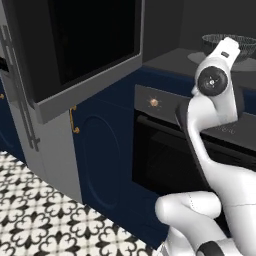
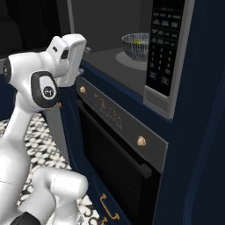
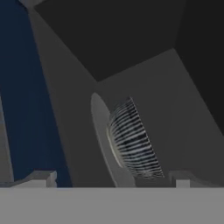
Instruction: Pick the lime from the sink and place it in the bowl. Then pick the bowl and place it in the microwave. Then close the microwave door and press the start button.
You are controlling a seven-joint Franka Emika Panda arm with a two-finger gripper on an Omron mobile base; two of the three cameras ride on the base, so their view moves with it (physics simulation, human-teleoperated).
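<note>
The striped gray-blue bowl (image 2: 136, 45) stands on the round turntable plate (image 2: 125, 59) inside the open microwave (image 2: 105, 26). The yellow-green lime (image 2: 138, 41) lies in it. In the hand view the bowl (image 3: 133, 142) appears rolled on its side just ahead of my open gripper (image 3: 113, 179), with nothing between the fingertips (image 3: 41, 178). My hand (image 2: 70, 50) hovers outside the cavity's front left, apart from the bowl (image 1: 212, 40). The microwave door (image 1: 85, 55) hangs swung wide open to the left. The sink is out of view.
The microwave's button panel (image 2: 163, 48) runs down the right of the cavity. Below is a black oven (image 2: 118, 162) with brass knobs (image 2: 141, 140) and a handle bar. Navy cabinets (image 1: 102, 160) and patterned floor tiles (image 1: 45, 225) lie to the left.
</note>
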